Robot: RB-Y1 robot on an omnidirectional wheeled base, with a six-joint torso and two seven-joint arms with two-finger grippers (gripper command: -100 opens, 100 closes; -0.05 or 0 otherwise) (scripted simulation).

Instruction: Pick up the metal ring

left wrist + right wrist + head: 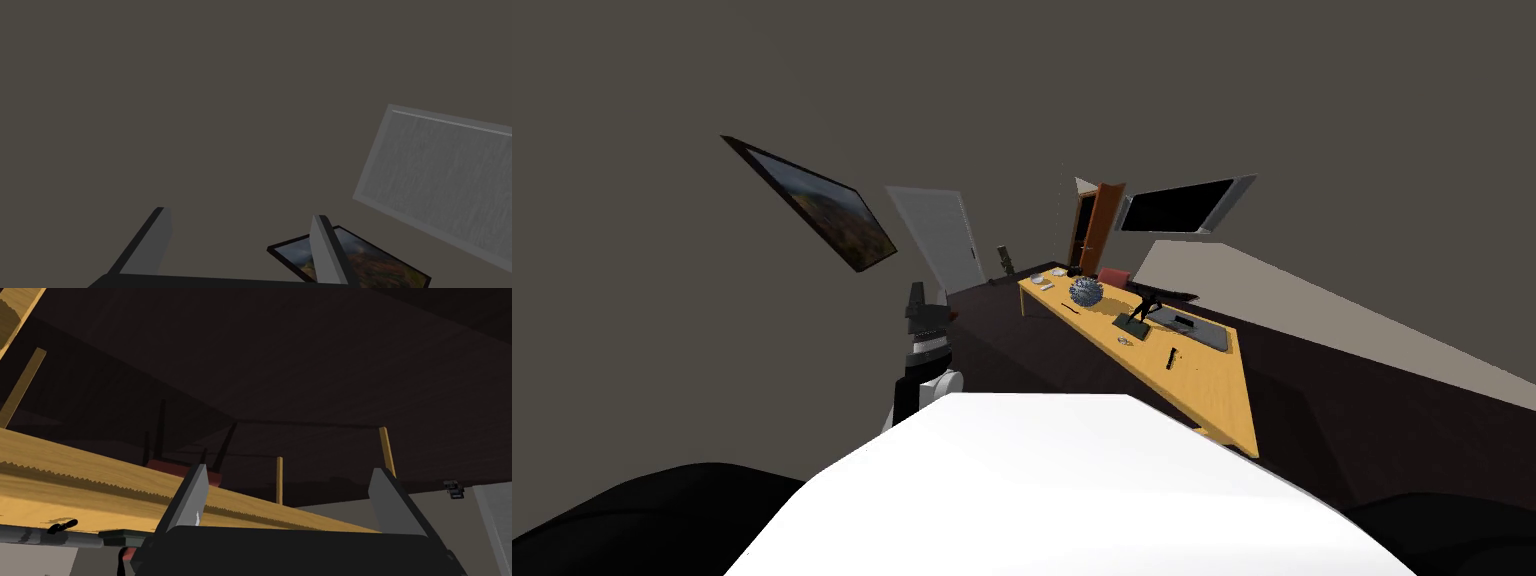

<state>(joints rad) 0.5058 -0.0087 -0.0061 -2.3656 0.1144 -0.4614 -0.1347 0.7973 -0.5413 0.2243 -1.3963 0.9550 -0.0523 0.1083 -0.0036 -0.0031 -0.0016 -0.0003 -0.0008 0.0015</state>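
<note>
Yellow table (pixel 1212 390) | ring (pixel 1125 341) on it, probably | left hand (pixel 241 214), right hand (pixel 291 469) spread, empty

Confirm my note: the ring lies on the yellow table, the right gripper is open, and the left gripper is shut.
Wrong on the left gripper: the left wrist view shows its fingers wide apart, so it is open. The ring does lie on the yellow table, and the right gripper is open.
</note>
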